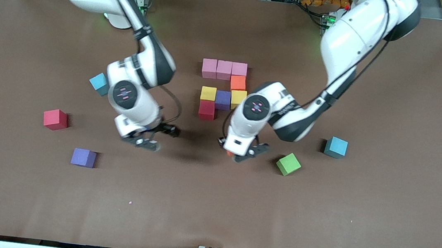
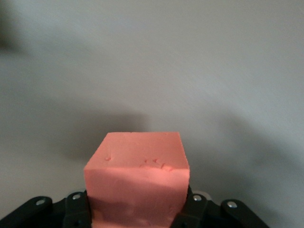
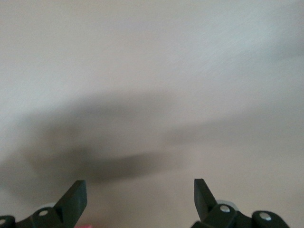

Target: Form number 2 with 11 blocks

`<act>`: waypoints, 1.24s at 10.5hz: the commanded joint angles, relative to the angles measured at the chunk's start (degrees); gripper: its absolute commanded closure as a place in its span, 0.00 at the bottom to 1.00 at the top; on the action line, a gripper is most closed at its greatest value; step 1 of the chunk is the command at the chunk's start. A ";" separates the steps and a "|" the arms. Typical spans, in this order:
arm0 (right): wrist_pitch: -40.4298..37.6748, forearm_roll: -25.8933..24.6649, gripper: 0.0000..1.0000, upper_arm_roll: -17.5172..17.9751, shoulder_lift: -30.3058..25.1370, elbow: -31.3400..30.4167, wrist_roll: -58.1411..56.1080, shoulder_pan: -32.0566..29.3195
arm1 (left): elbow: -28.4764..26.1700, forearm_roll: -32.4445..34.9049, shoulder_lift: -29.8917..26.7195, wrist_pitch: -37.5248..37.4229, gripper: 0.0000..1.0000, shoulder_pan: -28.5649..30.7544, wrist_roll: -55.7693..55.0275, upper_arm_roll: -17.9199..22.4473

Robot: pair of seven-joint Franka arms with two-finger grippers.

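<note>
Two grippers low over table: left gripper (image 1: 238, 153) clamps orange block (image 2: 137, 178); right gripper (image 1: 149, 136) fingers wide, empty.

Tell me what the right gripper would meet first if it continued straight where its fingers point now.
Probably only the bare table. The right gripper is open, and its wrist view shows no block ahead of it, though depth is uncertain.

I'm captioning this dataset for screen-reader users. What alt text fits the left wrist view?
An orange block fills the lower centre, clamped in the left gripper, whose black fingers press its two sides. Around it there is only the plain table surface, with a soft shadow just above the block.
</note>
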 commanded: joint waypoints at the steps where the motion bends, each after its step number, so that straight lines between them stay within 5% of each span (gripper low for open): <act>1: -0.96 -1.04 0.00 0.68 3.13 4.58 -7.72 -7.04 | 7.60 0.98 4.69 -0.21 0.47 -6.69 2.72 2.94; 5: -0.61 -3.94 0.00 0.68 9.29 11.35 -21.91 -16.90 | 8.05 0.81 6.10 2.25 0.47 -8.82 8.51 3.03; 8: -0.25 -7.81 0.00 0.68 13.33 15.58 -27.43 -20.51 | 7.44 -2.17 6.37 1.38 0.44 -9.61 13.51 3.12; 13: 0.10 -7.30 0.00 0.68 14.92 15.85 -32.47 -22.98 | 7.52 -4.73 5.93 -3.10 0.34 -11.37 14.41 3.21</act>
